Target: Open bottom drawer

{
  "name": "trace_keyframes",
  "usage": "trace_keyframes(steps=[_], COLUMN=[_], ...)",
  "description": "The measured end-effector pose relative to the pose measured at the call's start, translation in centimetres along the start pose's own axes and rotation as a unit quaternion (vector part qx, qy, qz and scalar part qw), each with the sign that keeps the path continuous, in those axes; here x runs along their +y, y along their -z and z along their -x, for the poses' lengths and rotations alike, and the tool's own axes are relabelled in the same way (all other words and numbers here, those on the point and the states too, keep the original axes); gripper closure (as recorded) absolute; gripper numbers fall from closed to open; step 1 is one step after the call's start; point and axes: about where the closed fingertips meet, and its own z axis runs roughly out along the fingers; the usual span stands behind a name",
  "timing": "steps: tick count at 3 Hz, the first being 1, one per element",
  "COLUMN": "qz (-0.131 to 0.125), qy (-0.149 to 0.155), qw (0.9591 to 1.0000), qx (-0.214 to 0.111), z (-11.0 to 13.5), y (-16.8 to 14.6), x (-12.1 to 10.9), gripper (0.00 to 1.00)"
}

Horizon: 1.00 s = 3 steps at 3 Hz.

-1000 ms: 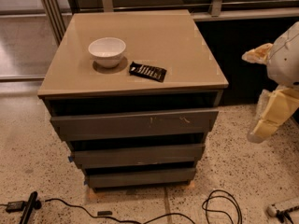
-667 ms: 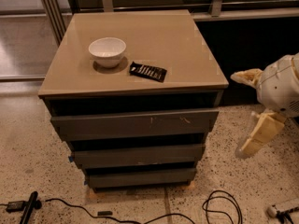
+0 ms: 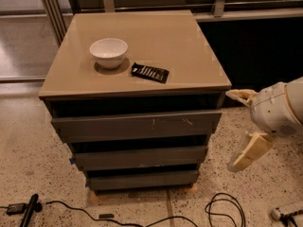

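Observation:
The bottom drawer (image 3: 142, 179) is the narrowest, lowest dark grey-brown front of the three-drawer unit, just above the floor, and its front sits flush in the stack. Above it are the mid-width drawer (image 3: 139, 157) and the widest, scratched top drawer (image 3: 137, 126). My gripper (image 3: 231, 131) is to the right of the unit, at about the height of the top and middle drawers and apart from them. Its two cream fingers (image 3: 250, 151) are spread wide and hold nothing.
A white bowl (image 3: 108, 52) and a black packet (image 3: 150, 72) lie on the tan tabletop (image 3: 189, 46). Cables (image 3: 222, 209) and a black tool (image 3: 29, 210) lie on the speckled floor in front. A glass partition (image 3: 23, 37) stands at the left.
My gripper has moved left and downward, closer to the right side of the drawer unit. The drawers, bowl and packet have not moved.

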Motion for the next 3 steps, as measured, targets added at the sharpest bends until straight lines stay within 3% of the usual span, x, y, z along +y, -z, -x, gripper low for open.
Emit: trace_keyframes(steps=[1, 2, 3], qz=[0.009, 0.037, 0.069], qy=[0.000, -0.015, -0.026], qw=[1.0000, 0.9992, 0.9972], qx=[-0.003, -0.002, 0.013], z=[0.1, -0.7, -2.7], y=[-0.4, -3.7, -9.3], x=[0.5, 1.6, 3.5], gripper=[0.00, 0.00, 0.00])
